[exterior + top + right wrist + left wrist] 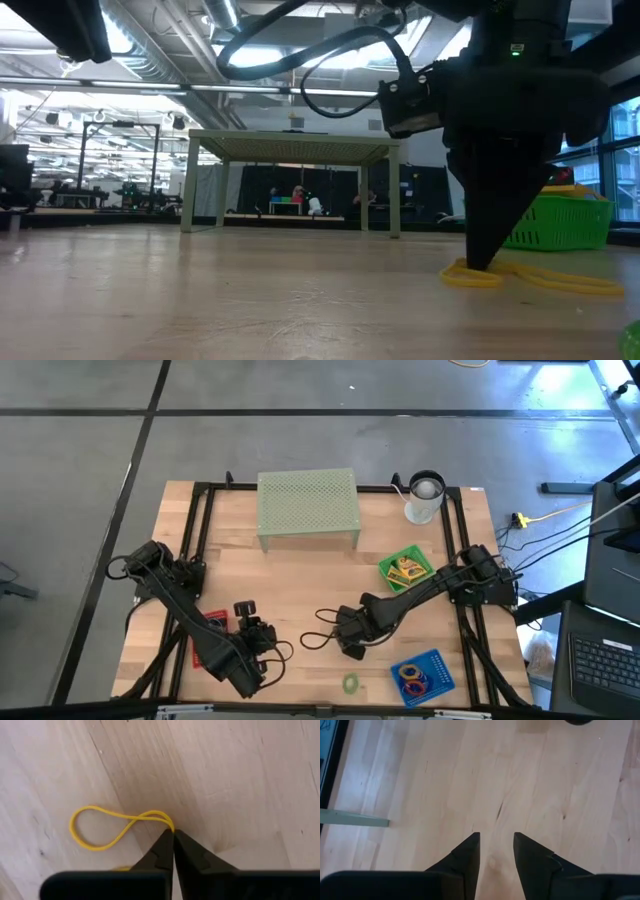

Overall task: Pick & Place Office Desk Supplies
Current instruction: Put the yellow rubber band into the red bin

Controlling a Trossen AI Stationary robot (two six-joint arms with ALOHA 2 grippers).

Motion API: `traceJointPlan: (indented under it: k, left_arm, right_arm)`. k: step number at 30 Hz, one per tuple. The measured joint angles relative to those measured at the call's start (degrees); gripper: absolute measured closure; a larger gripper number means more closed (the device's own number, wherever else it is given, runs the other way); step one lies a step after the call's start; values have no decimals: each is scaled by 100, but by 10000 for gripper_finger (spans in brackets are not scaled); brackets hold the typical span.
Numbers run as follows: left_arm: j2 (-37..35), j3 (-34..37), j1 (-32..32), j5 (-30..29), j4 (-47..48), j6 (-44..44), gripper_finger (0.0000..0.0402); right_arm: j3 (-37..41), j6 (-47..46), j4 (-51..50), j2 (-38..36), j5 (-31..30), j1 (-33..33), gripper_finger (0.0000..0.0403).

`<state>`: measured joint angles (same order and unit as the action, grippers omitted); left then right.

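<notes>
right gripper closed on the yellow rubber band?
Yes: in the right wrist view the right gripper has its fingertips pinched together on the yellow rubber band lying on the table.

Even, fairly bright overhead light falls on the pale wooden table (300, 590), with only soft shadows under the arms. In the low view, ceiling strip lights glare at twelve o'clock, and the right claw (485, 262) stands as a dark silhouette against them. The near tabletop there is blurred. Both wrist views are sharp and softly lit.
</notes>
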<state>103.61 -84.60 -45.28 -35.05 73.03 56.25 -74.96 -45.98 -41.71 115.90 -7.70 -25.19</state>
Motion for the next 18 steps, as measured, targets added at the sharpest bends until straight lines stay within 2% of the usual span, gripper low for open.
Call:
traceJointPlan:
  k: [6,12,18]
  left_arm:
    - [0,0,0,-288,-44,2,290]
    - [0,0,0,-982,-410,-1,292]
    - [0,0,0,-1034,-1018,-619,281]
  right_arm:
    - [34,165,37,-162,-108,-22,400]
    - [28,162,92,-724,-644,-92,401]
    - [24,197,585,-1269,-1540,-296,402]
